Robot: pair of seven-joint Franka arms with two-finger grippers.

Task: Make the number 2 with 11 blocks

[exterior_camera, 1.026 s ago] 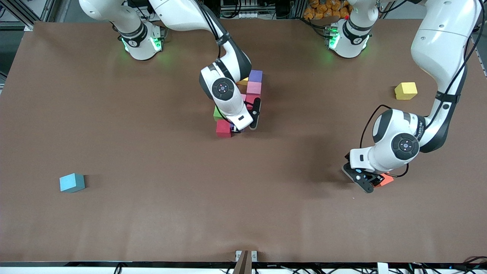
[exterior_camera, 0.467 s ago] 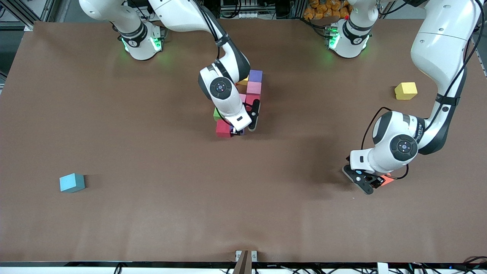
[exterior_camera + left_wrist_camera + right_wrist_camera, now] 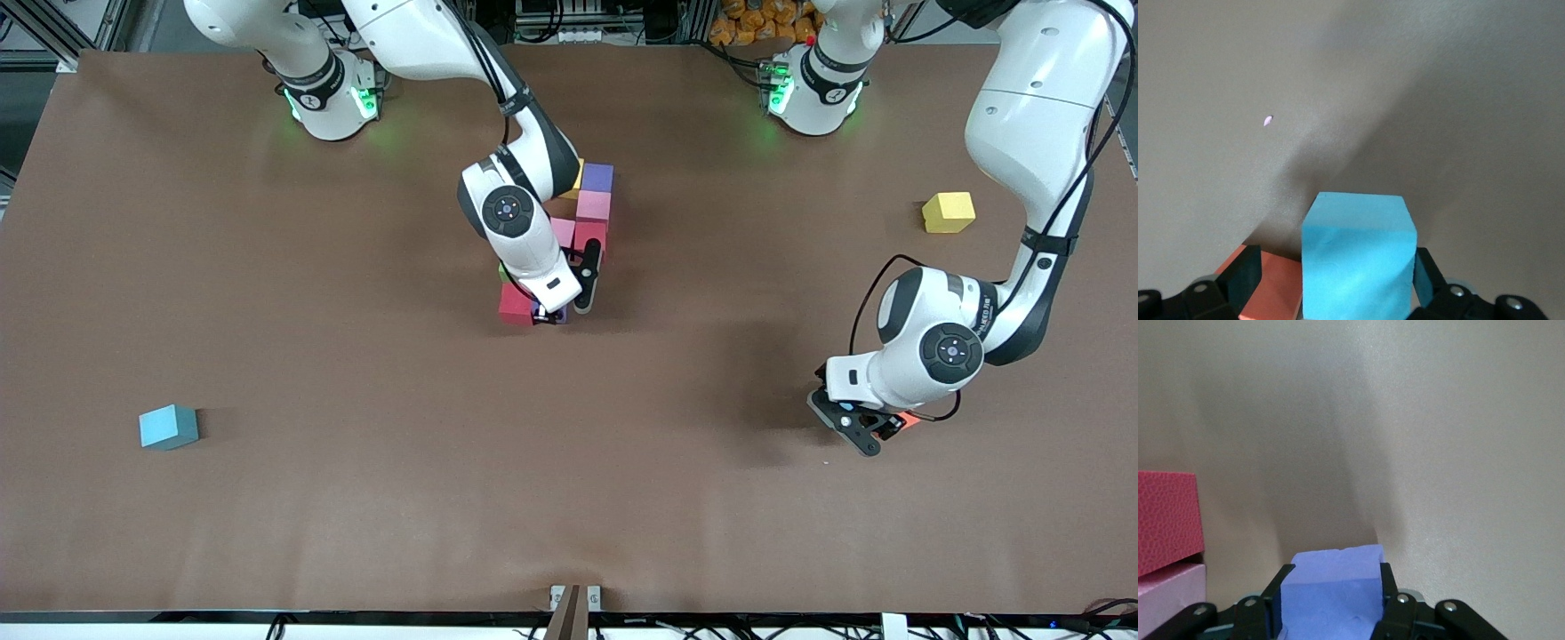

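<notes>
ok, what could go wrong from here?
1. The right gripper is shut on a purple block, low beside the red block and a pink block. Setting it down could nudge them out of line.
2. The left gripper has its fingers open around a light blue block, with an orange block right beside it. Closing may catch or shove the orange one.

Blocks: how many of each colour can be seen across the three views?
Pink blocks: 2
Red blocks: 2
Purple blocks: 2
Light blue blocks: 2
Yellow blocks: 2
Green block: 1
Orange block: 1
Total: 12 visible; others may be hidden.
</notes>
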